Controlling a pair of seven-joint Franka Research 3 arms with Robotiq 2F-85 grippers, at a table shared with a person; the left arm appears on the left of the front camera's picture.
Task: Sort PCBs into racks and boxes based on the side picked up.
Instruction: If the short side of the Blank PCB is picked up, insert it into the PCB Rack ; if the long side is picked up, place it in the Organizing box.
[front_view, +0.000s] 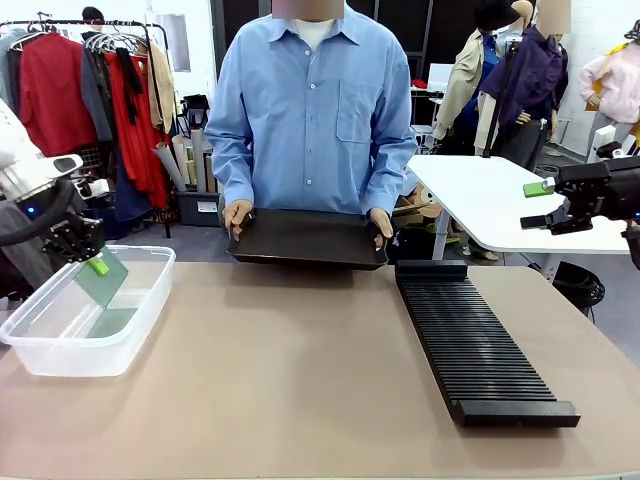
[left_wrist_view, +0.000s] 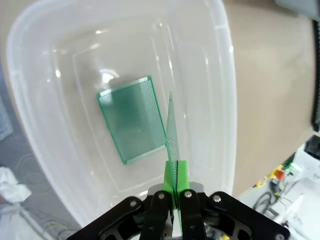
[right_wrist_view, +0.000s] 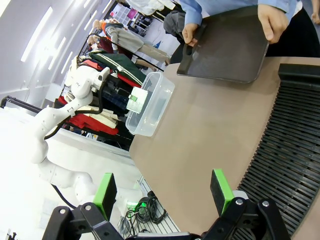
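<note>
1. No brand, label or other writing can be read on any of the things; the green boards carry only a fine grid of dots.
2. The clear plastic tub (front_view: 60, 335) is the landmark; it sits at the robot's left end of the tan table (front_view: 300, 380).
3. The left gripper (front_view: 97, 265) hangs over the tub, its green pads (left_wrist_view: 176, 175) pressed together on the edge of a PCB (left_wrist_view: 171, 130).
4. In the left wrist view this held board runs edge-on straight out from between the closed jaws, pointing down into the tub.
5. A second PCB (left_wrist_view: 134, 120) lies flat on the tub's floor, just beside the tip of the held board; whether the two touch is hard to tell.
6. The long black slotted rack (front_view: 475, 345) lies on the table well apart from the tub, toward the robot's right, with no boards in its slots.
7. The right gripper (right_wrist_view: 165, 192) is raised beyond the rack on the side away from the tub, its jaws spread wide with nothing between them.
8. Across the table from the tub's side, a person in a blue shirt holds a flat black tray (front_view: 308, 238) at the far edge, one hand (front_view: 237, 215) on each side of it.
</note>
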